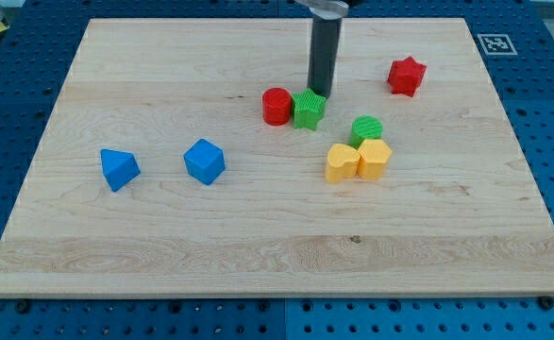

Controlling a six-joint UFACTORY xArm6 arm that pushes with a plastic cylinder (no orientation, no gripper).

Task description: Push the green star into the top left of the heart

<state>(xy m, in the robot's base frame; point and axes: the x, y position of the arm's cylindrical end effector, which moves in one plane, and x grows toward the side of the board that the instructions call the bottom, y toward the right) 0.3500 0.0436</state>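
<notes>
- Board (pixel 88 246), near edge: bare wood at the view's bottom, well below my tip; nothing to clear here.
- Blue blocks: a wedge-like one (pixel 119 169) and a cube-like one (pixel 205 161), both far to the view's left of my tip and lower; not part of the job.
- Yellow pair: heart (pixel 342 162) w/ a second yellow block (pixel 375 159) touching its right side; both below and slightly right of my tip. Which of the two is the heart is a judgement; shapes are small.
- Green round block (pixel 367 128): sits just above the yellow pair, touching or nearly so, below-right of my tip; it occupies the upper side of the pair, but not in the way.
- Green star (pixel 309 110): directly below my tip, touching the red cylinder (pixel 277 106) on its left. Still apart from the heart, up-left of it.
- My tip (pixel 318 92): rod end at the star's top edge, in contact or nearly; no fingers on this rig, so no open/closed state to give.
- Red star-like block (pixel 406 76): right of my tip, farther back; irrelevant.
- Status: tip placed behind star; push down-right to heart's top left not yet done.
</notes>
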